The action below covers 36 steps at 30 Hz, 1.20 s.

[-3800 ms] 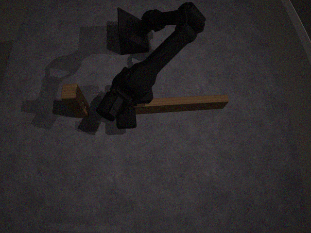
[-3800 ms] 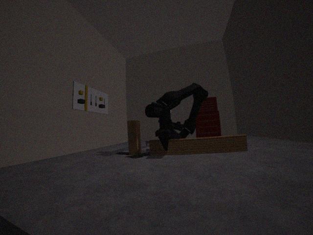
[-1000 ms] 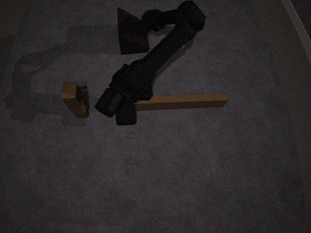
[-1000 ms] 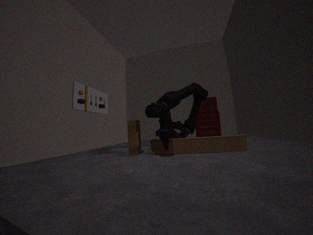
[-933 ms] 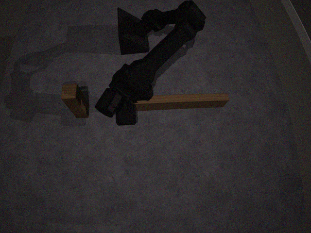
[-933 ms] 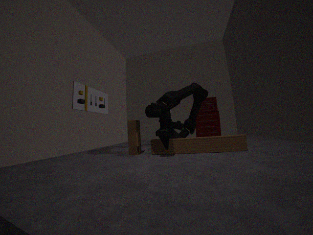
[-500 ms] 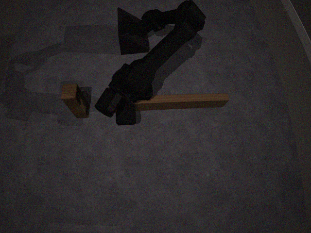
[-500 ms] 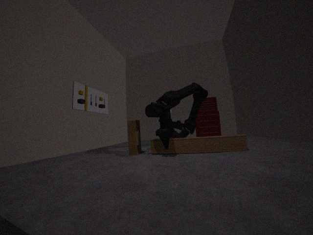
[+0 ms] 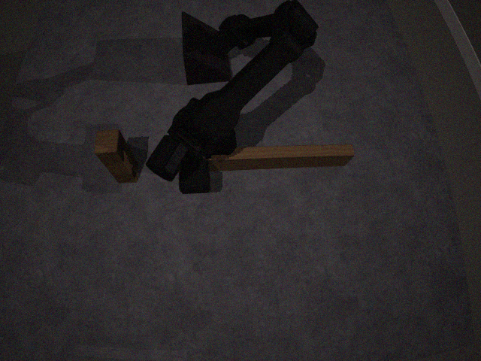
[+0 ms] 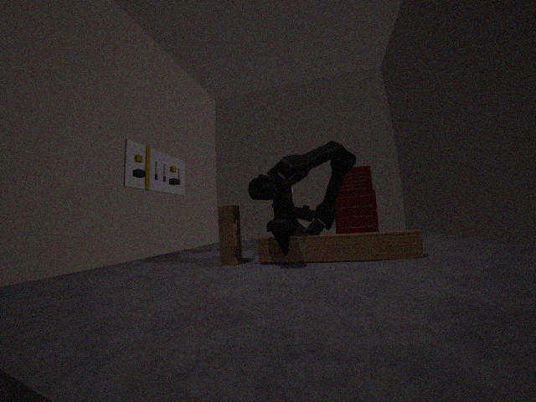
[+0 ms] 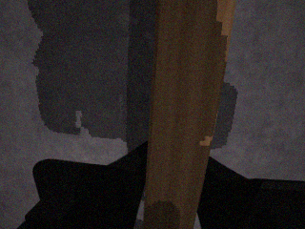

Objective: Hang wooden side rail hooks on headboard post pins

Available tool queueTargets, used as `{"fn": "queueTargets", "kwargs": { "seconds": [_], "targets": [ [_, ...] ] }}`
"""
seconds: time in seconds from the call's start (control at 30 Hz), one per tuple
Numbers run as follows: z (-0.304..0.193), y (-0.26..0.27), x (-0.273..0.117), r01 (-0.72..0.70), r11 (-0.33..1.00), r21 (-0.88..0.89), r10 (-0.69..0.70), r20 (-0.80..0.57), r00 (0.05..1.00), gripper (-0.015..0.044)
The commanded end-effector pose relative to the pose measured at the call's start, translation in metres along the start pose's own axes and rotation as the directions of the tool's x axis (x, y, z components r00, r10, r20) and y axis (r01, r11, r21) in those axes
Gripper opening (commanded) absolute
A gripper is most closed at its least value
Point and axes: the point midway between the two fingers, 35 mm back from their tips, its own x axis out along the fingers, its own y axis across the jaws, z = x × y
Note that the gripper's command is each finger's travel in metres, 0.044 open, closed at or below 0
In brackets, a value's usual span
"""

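The wooden side rail (image 9: 291, 156) (image 10: 359, 247) (image 11: 186, 95) lies along the table, its near end a short gap to the right of the post in the exterior view. No lift off the table can be made out. The headboard post (image 9: 107, 144) (image 10: 229, 235) stands upright; its dark slot side faces the rail. My gripper (image 10: 284, 247) (image 11: 168, 147) is shut on the rail near its post-side end, one finger on each side. In the top view the arm hides the fingertips and that rail end. The steel hooks and the pins cannot be made out.
A red drawer cabinet (image 10: 357, 203) stands behind the arm. A white panel (image 10: 164, 172) with yellow and black items is on the left wall. A dark wedge-shaped block (image 9: 201, 52) is beside the arm at the top of the top view. The light is dim.
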Motion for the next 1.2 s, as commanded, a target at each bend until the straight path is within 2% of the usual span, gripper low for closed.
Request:
{"fn": "queueTargets", "kwargs": {
  "seconds": [0.0, 1.17],
  "targets": [
    [-0.0017, -0.0027, -0.0068, 0.014, 1.0, -0.014, -0.015, -0.01, 1.0, 0.0],
    [-0.0017, -0.0026, -0.0126, 0.014, 1.0, -0.014, -0.014, -0.01, 1.0, 0.0]
  ]
}}
